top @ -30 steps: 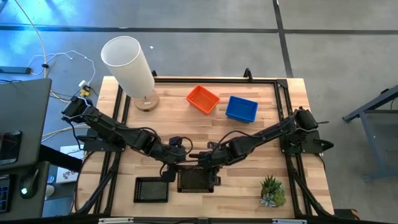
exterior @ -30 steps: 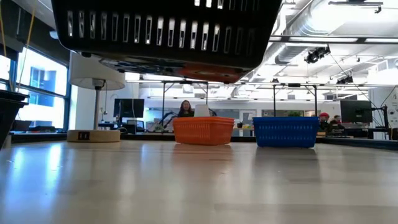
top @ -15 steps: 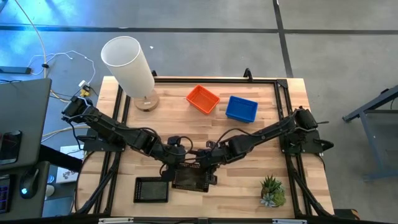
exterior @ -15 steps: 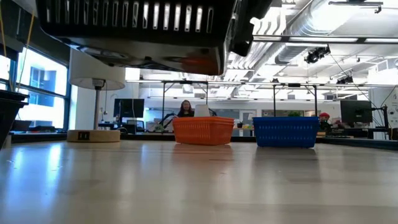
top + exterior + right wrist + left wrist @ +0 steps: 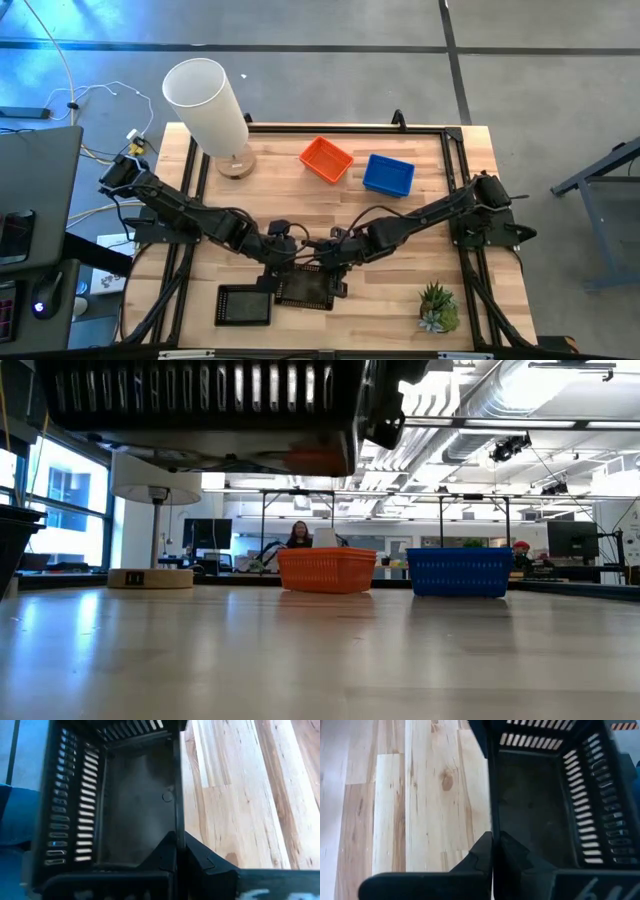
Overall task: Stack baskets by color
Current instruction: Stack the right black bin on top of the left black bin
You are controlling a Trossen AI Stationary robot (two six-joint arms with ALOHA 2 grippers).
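A black basket (image 5: 308, 288) hangs above the table's near middle and fills the top of the low view (image 5: 200, 405). My left gripper (image 5: 283, 263) is shut on its left side and my right gripper (image 5: 326, 262) on its right side. A second black basket (image 5: 244, 305) stands on the table just left of it, bottom down. An orange basket (image 5: 326, 159) and a blue basket (image 5: 389, 174) stand side by side at the far middle, also seen as the orange basket (image 5: 327, 571) and the blue basket (image 5: 459, 572) in the low view. My left gripper holds the hanging black basket by the rim of its left side wall (image 5: 492, 827), one finger inside the basket and one outside. The fingers slant down from the far left. The basket is lifted clear, about level, open side up. My right gripper holds the same basket by the rim of its right side wall (image 5: 177, 822), one finger inside and one outside. The fingers slant down from the far right. The basket hangs clear of the table between the two grippers.
A tall white cylinder lamp (image 5: 207, 100) stands at the far left corner and a small green plant (image 5: 437, 307) at the near right. Bare wood lies between the far baskets and the grippers. People and desks show in the room behind.
My left gripper has shut on the black basket's left wall and taken hold. The basket, which my right gripper has kept hold of, has shifted a little toward the table's left and turned slightly, staying clear of the table.
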